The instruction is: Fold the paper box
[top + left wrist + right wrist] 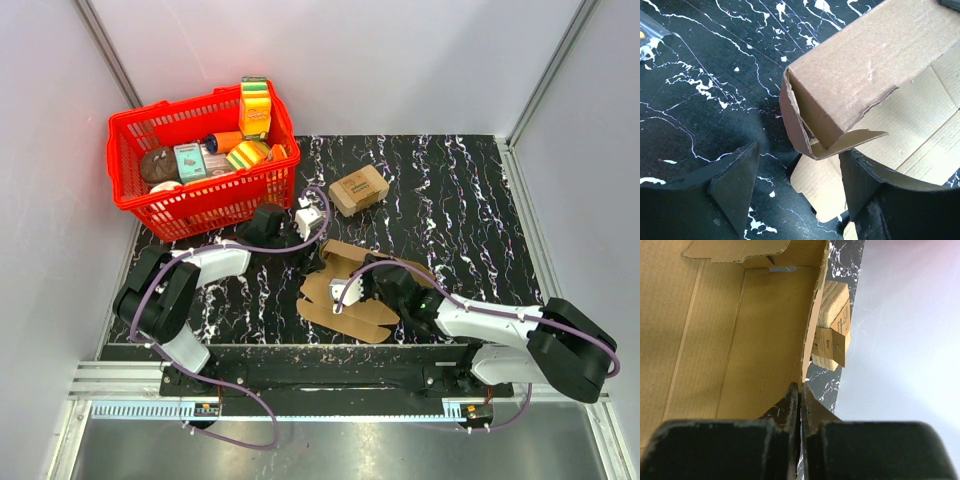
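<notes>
The paper box [362, 318] is a plain brown cardboard sheet, partly folded, lying at the table's front middle. In the left wrist view a folded-up corner of the paper box [860, 65] stands just beyond my left gripper [800, 175]. That gripper is open, with a loose tab poking in between its fingers [735, 185] and touching neither. My left gripper [318, 250] hangs at the box's far-left end. My right gripper [801, 390] is shut on the edge of an upright side wall of the paper box [740, 340]. Seen from above, my right gripper [364, 284] sits over the box's middle.
A red basket [128, 195] full of groceries stands at the back left. A smaller chunky cardboard box with dark print [358, 190] sits behind the paper box and shows past the wall [832, 345]. Grey walls close in the table on three sides.
</notes>
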`<state>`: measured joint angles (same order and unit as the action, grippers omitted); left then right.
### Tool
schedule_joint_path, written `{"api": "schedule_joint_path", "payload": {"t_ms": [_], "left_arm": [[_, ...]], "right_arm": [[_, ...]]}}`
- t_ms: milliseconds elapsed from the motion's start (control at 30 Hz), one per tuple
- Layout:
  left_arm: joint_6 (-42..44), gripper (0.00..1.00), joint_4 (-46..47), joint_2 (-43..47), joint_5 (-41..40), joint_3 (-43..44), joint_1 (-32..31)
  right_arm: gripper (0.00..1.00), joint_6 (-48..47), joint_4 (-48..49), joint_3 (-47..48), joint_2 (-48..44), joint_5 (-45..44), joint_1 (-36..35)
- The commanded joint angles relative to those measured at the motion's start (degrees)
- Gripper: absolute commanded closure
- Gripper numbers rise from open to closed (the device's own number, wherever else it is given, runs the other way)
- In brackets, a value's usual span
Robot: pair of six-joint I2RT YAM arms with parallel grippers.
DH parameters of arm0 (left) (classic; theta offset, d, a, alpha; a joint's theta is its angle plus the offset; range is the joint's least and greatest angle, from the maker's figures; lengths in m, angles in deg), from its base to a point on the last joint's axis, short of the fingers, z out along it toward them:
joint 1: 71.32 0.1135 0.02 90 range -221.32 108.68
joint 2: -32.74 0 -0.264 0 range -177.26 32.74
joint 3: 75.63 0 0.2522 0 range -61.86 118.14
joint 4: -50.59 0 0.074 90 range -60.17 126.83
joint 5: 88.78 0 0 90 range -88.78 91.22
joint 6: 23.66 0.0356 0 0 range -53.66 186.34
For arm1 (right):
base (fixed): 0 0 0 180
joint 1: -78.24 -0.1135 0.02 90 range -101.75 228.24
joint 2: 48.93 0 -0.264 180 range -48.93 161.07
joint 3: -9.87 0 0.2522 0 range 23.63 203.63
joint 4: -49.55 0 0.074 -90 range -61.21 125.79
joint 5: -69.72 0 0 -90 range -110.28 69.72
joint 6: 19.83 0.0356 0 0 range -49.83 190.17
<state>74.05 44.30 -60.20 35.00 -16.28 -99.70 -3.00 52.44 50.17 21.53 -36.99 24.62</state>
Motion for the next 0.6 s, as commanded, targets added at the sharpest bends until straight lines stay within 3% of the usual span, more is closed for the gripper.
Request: {"api": "schedule_joint_path", "payload": {"t_ms": [0, 567], "left_arm": [[0.73, 0.31, 3.08, 0.14, 0.86, 0.47, -1.06], [-4.80, 0.29, 11.87, 3.21, -12.59, -4.54, -3.87]], "right_arm": [[0.92, 1.09, 0.41, -0.09, 1.09, 1.06, -1.04], [0.91, 2.15, 0.85, 0.00, 1.79, 1.59, -2.36]]}}
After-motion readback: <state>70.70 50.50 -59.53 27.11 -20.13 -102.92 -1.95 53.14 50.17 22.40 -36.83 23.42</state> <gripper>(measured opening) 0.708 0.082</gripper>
